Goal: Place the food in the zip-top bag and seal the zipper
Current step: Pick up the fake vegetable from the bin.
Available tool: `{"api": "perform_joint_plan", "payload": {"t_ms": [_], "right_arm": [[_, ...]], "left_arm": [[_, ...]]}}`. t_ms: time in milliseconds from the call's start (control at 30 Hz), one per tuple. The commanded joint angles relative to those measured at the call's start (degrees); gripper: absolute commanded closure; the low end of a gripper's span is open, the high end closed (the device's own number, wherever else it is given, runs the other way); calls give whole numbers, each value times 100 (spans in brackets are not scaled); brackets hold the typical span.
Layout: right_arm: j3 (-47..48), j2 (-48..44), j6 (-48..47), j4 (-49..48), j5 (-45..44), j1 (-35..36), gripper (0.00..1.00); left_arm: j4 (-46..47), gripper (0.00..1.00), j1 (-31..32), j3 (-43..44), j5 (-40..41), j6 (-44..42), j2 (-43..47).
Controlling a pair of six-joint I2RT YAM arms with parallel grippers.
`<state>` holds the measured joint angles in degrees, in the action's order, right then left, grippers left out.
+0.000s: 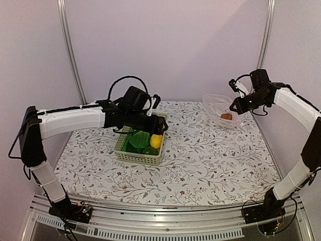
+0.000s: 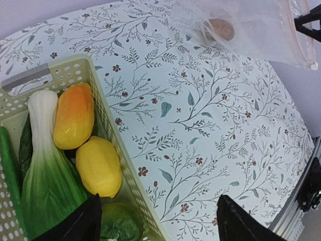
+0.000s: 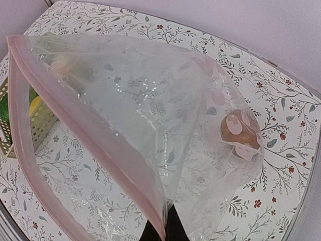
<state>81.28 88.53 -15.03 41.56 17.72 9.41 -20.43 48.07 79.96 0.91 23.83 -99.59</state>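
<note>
**Bag held up on the right, most of the food in the basket**

The right gripper (image 3: 163,228) is closed tightly on the zip-top bag (image 3: 125,100). Its dark fingers pinch the mouth edge, right at the pink zipper (image 3: 100,150). The bag is held up at the far right of the table (image 1: 210,160), with its mouth gaping open. I cannot tell if its bottom touches the table. One brown piece (image 3: 239,133) lies inside the bag, in its low corner.

The left gripper (image 2: 160,221) has its fingers wide apart and holds nothing. It hovers over the side wall of the pale green basket (image 2: 115,135), with one finger above the food and the other above the bare table.

The basket stands near the middle of the table, well apart from the bag. Inside it lie a bok choy (image 2: 45,165), an orange-yellow mango (image 2: 74,123) and a lemon (image 2: 99,165), touching one another. A cucumber (image 2: 7,165) lies along the far wall. Another green piece (image 2: 118,226) is partly hidden under the finger.
</note>
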Motion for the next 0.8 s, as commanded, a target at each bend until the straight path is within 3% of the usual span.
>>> {"api": "perform_joint_plan", "payload": {"t_ms": [0,167,333,767], "right_arm": [[-150,-178,3,-43,25,-17,100],[-211,-195,-1,-35,70,-16,100],[-332,-220,-34,-75,121,-13,100],[-453,-255,-44,-86,214,-13,100]], "left_arm": [[-411,23,-278,-346,-25,2,140],[-695,25,-505,-388,-47,250,10],[-1064,19,-765,-460,83,188,-70],[-587,19,-1080,-899,-266,-350,-736]]}}
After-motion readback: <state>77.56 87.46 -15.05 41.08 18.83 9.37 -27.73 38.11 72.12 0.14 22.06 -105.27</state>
